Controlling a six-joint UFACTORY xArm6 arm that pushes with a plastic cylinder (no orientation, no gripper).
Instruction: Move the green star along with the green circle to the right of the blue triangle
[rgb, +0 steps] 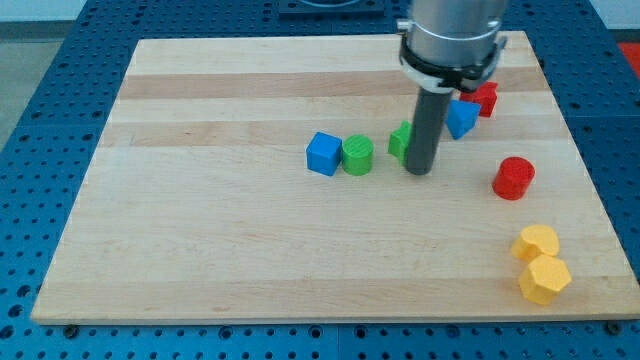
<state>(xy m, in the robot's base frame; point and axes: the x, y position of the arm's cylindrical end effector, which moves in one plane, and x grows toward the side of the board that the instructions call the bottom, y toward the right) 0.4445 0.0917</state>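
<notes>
Just left of the blue triangle (461, 118), my tip (420, 170), a bare rod with no claw, touches the half-hidden green star (400, 140), the green circle (357, 155) farther left; both look light, rigid, slidable, best pushed from their left faces

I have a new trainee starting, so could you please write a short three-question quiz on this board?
1. True or false: the green circle touches the blue cube.
2. How many yellow blocks lie at the view's bottom right?
3. My tip stands beside which block? A) the green star B) the red cylinder C) a yellow block

Key: 1 true; 2 two; 3 A. The blue triangle sits right of the rod.
</notes>
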